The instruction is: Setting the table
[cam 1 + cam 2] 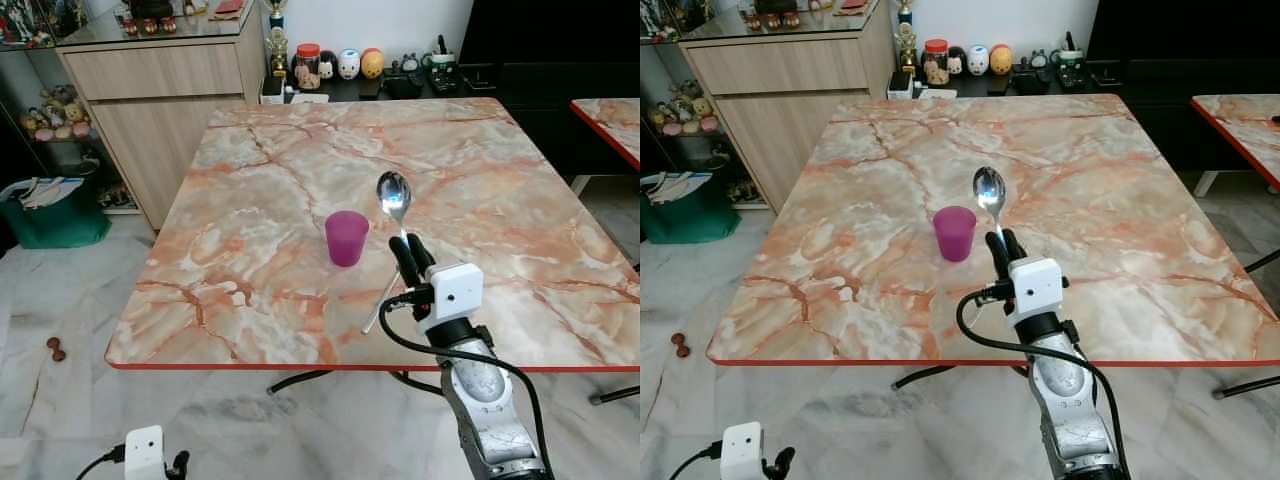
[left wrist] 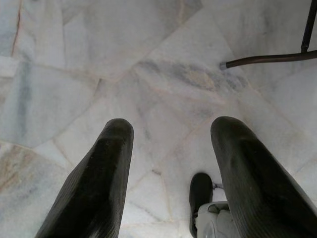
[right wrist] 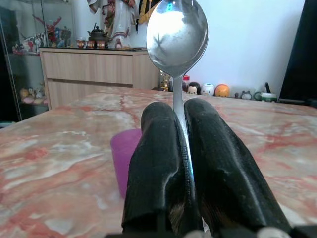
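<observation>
The right gripper (image 1: 410, 250) at frame centre pinched a spoon (image 1: 393, 195), bowl above its fingertips, right of the purple cup (image 1: 346, 237); the left gripper (image 2: 171, 148) hung open at lower left

Hid the spoon (image 3: 177, 37) handle's middle between the right gripper (image 3: 181, 111) fingers, masked part of the purple cup (image 3: 124, 158) behind them, cropped the second marble table (image 1: 612, 118) at the frame edge, left the sideboard figurines (image 1: 345, 64) too small to identify.
</observation>
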`<state>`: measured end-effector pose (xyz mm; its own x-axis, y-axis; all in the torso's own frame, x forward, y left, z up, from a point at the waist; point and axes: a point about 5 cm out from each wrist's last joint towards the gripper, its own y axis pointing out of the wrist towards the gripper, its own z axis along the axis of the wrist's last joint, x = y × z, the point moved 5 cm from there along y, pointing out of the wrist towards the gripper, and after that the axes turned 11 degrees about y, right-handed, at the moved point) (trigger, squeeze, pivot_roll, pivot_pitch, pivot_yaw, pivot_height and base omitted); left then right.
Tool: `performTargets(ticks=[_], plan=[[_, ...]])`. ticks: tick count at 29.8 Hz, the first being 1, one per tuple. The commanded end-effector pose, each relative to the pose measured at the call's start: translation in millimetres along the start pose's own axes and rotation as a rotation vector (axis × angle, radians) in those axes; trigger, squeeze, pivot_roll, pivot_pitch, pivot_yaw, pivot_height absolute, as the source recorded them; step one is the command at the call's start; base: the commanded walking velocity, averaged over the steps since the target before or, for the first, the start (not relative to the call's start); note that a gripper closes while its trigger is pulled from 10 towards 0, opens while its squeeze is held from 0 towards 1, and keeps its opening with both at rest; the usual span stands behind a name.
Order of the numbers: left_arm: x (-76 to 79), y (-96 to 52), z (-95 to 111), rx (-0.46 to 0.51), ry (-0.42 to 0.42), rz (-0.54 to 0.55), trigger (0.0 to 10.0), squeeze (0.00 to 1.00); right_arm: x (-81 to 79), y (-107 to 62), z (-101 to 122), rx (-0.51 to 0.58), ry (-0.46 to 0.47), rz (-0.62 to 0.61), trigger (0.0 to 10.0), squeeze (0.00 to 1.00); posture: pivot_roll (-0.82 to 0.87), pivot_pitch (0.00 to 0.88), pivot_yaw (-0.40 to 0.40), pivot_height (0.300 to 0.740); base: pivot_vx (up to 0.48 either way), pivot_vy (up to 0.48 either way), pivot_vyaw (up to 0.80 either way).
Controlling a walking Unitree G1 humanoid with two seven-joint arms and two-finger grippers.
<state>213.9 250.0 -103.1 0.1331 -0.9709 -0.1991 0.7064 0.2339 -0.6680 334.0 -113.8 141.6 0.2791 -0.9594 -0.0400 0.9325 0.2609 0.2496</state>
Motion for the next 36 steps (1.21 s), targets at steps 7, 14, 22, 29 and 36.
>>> performTargets(ticks=[7, 14, 22, 29, 36], plan=[[-3.8, -1.3, -0.9, 0.009, 0.01, 0.025, 10.0, 0.0, 6.6, 3.5, 5.4, 0.006, 0.009, -0.045, 10.0, 0.0, -0.1, 0.0, 0.043, 0.74, 0.0, -0.302, 0.0], [-1.9, -1.0, 0.7, 0.015, 0.015, 0.023, 10.0, 0.0, 4.5, 5.9, 8.1, 0.014, 0.028, -0.053, 10.0, 0.0, -0.1, 0.0, 0.041, 0.74, 0.0, -0.31, 0.0], [-1.4, -0.3, 3.8, 0.025, 0.015, 0.024, 10.0, 0.0, 3.3, 8.5, 8.1, 0.014, 0.037, -0.055, 10.0, 0.0, -0.1, 0.0, 0.04, 0.74, 0.0, -0.315, 0.0], [-0.4, 0.1, 5.7, 0.031, 0.016, 0.024, 10.0, 0.0, 4.3, 10.4, 9.3, 0.015, 0.038, -0.061, 10.0, 0.0, -0.1, 0.0, 0.04, 0.74, 0.0, -0.315, 0.0], [-0.5, 1.0, 8.8, 0.038, 0.01, 0.029, 10.0, 0.0, 4.7, 18.7, 12.9, 0.027, 0.04, -0.065, 10.0, 0.0, -0.09, 0.0, 0.039, 0.74, 0.0, -0.319, 0.0]])
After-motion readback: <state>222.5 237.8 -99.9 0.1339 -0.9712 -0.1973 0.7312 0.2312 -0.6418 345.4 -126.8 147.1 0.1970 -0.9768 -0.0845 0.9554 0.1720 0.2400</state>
